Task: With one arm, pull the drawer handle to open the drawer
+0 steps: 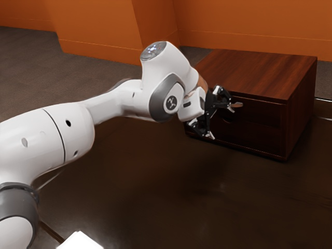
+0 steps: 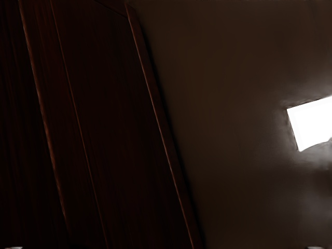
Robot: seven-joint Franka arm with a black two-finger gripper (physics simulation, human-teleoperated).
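A dark wooden drawer cabinet (image 1: 259,72) stands on the table at the exterior view's right. Its front (image 1: 254,122) faces the arm, and the drawer fronts look flush with the frame. My black gripper (image 1: 221,118) is right up against the upper part of that front, near its corner. The fingers (image 1: 226,100) stand wide apart, one high and one low, so the gripper is open. A small grey piece (image 1: 237,105) shows by the upper fingertip; I cannot tell whether it is the handle. In the wrist view, the cabinet front (image 2: 93,129) is very close.
The cabinet rests on a dark glossy table (image 1: 155,197), which stretches out in front of it. A white patch (image 1: 78,241) lies at the table's near edge and another bright patch shows in the wrist view. Orange walls (image 1: 104,26) stand behind.
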